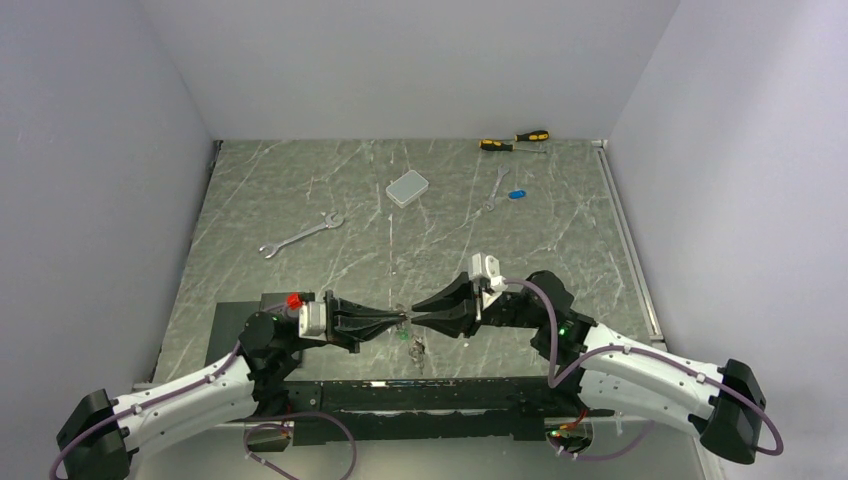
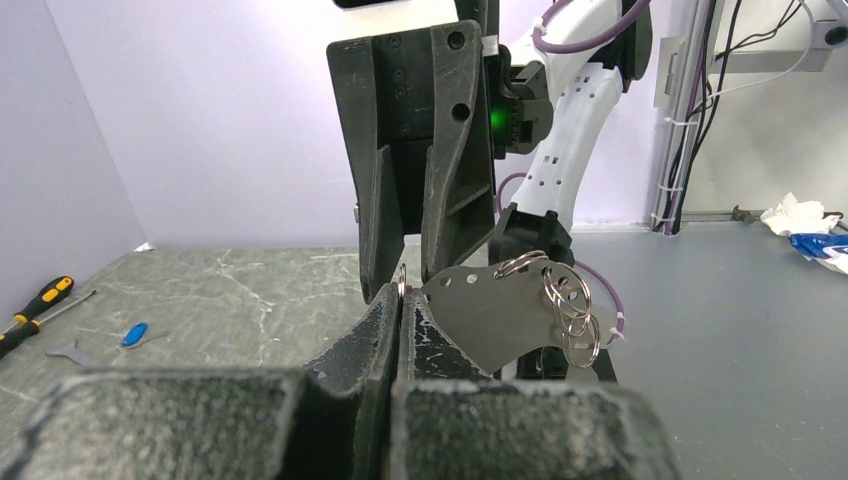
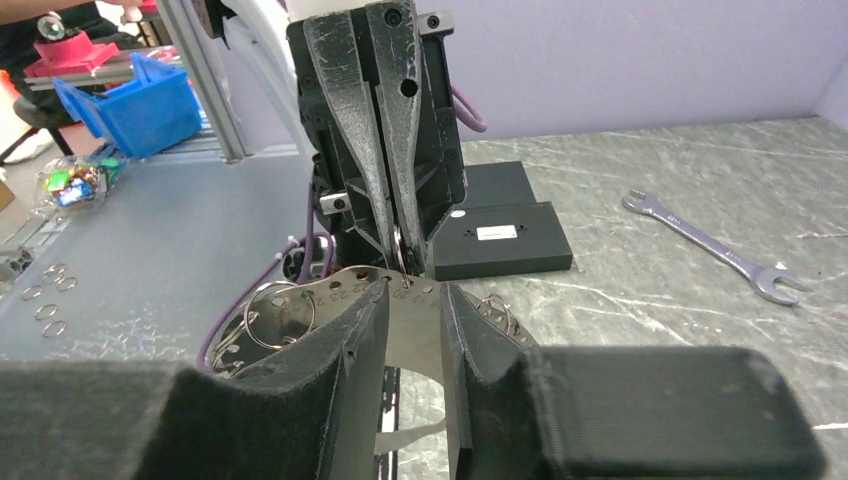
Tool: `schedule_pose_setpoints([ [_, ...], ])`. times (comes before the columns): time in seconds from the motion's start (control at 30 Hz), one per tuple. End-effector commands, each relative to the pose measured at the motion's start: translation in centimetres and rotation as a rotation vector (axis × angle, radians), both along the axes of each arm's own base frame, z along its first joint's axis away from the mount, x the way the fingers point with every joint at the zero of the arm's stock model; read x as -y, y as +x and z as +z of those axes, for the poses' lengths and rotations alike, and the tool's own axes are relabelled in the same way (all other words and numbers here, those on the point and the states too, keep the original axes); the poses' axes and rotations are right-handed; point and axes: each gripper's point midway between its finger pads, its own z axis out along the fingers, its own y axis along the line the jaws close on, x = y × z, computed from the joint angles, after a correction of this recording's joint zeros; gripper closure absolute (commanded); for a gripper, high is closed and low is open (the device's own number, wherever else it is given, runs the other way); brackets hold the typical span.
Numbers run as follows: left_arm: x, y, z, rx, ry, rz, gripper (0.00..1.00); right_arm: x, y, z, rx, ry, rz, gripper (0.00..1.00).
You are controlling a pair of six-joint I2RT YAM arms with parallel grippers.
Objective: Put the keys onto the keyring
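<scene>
The keyring (image 2: pixel 500 315) is a flat silvery plate with numbered holes and several split rings, hanging between the two grippers; it also shows in the right wrist view (image 3: pixel 412 325). My left gripper (image 2: pixel 401 292) is shut on a small split ring (image 2: pixel 401 280) at the plate's rim, tip to tip with the right gripper in the top view (image 1: pixel 402 319). My right gripper (image 3: pixel 413 292) has its jaws apart, with the plate face-on just beyond them, and shows in the top view (image 1: pixel 416 319). A blue key (image 1: pixel 516 195) lies far back right. A tiny green glint (image 1: pixel 401 338) lies on the plate under the fingertips. The black key is not visible.
A grey box (image 1: pixel 407 187) sits at the back middle. Silver wrenches lie at the left (image 1: pixel 300 237) and beside the blue key (image 1: pixel 496 188). Two yellow-and-black screwdrivers (image 1: pixel 515 142) lie by the back wall. A black base block (image 3: pixel 500 235) sits behind the left arm.
</scene>
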Motion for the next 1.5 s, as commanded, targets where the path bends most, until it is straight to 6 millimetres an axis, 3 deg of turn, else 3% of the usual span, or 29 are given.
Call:
schedule_pose_setpoints([
  [0.0, -0.7, -0.6, 2.0, 0.046, -0.077, -0.008, 1.0, 0.2, 0.1, 3.2, 0.059, 0.069, -0.01, 0.7],
  [0.53, -0.3, -0.6, 1.6, 0.037, -0.058, -0.021, 1.0, -0.6, -0.1, 3.3, 0.048, 0.066, 0.024, 0.74],
  [0.83, -0.1, -0.4, 1.6, 0.037, -0.056, -0.019, 1.0, -0.9, -0.1, 2.9, 0.049, 0.051, 0.037, 0.82],
  [1.07, 0.5, -0.4, 1.2, 0.036, -0.026, -0.034, 1.0, -1.1, -0.4, 2.4, 0.055, 0.036, 0.062, 0.99],
  [1.13, 0.8, -0.3, 1.0, 0.03, 0.005, -0.037, 0.93, -1.0, -0.4, 2.2, 0.065, 0.029, 0.061, 1.0],
  [1.23, 0.9, 0.0, 0.2, 0.008, 0.059, -0.026, 0.65, -0.8, -0.2, 1.8, 0.084, 0.007, 0.05, 1.0],
  [1.3, 0.6, 0.1, 0.1, 0.002, 0.078, -0.006, 0.54, -0.6, 0.0, 1.5, 0.112, -0.007, 0.033, 1.0],
  [1.43, -0.8, 0.6, 0.7, -0.029, 0.1, 0.068, 0.37, 0.1, 1.1, 1.0, 0.199, -0.023, -0.047, 1.0],
  [1.47, -1.3, 0.6, 1.2, -0.036, 0.096, 0.087, 0.2, 0.2, 1.5, 0.9, 0.224, -0.03, -0.068, 1.0],
])
